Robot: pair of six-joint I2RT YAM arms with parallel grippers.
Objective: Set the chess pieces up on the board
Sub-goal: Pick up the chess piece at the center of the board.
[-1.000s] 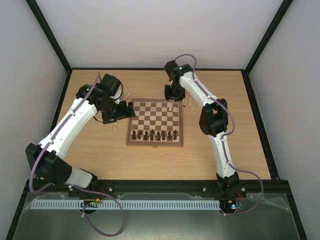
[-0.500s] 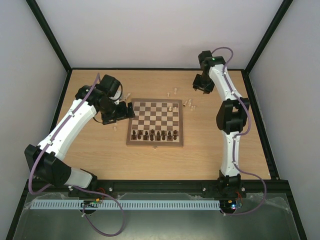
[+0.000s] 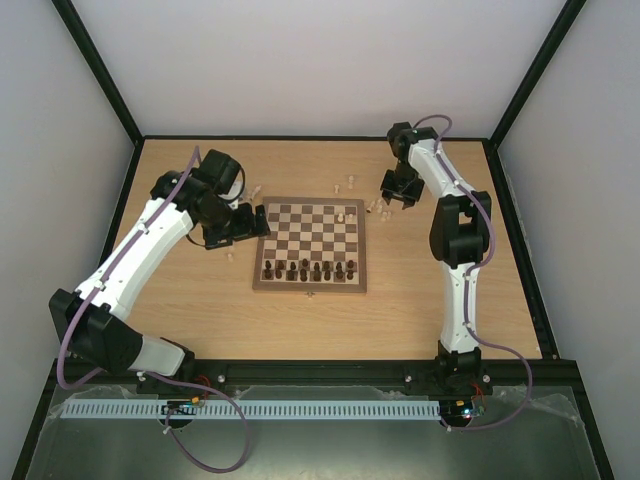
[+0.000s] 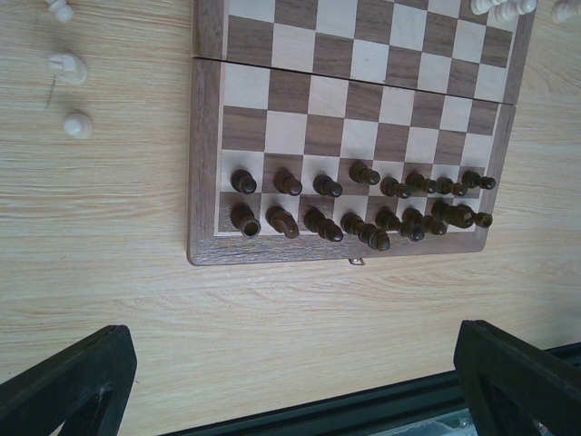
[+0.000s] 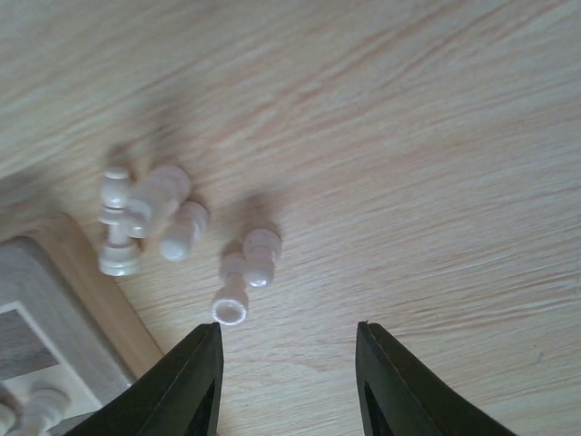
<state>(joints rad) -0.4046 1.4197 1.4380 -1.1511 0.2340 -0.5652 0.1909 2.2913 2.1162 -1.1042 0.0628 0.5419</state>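
right fingers point(image 5: 192, 391): partly spread, empty, pale chess pieces point(image 5: 245, 272) lying just ahead on the surface point(image 5: 408, 136) by the board point(image 5: 73, 272) | left fingers point(image 4: 73, 381): spread wide, empty, dark chess pieces point(image 4: 363, 204) in rows on board nearby

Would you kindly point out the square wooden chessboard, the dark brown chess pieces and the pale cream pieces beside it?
Square wooden chessboard point(image 3: 311, 232): top external view, bare middle square.
Dark brown chess pieces point(image 4: 328, 186): left wrist view, one piece's body.
Pale cream pieces point(image 5: 233, 289): right wrist view, toppled piece's stem.

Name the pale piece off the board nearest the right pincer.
The toppled piece showing its round base, just ahead of the right pincer; the rest lie farther off.
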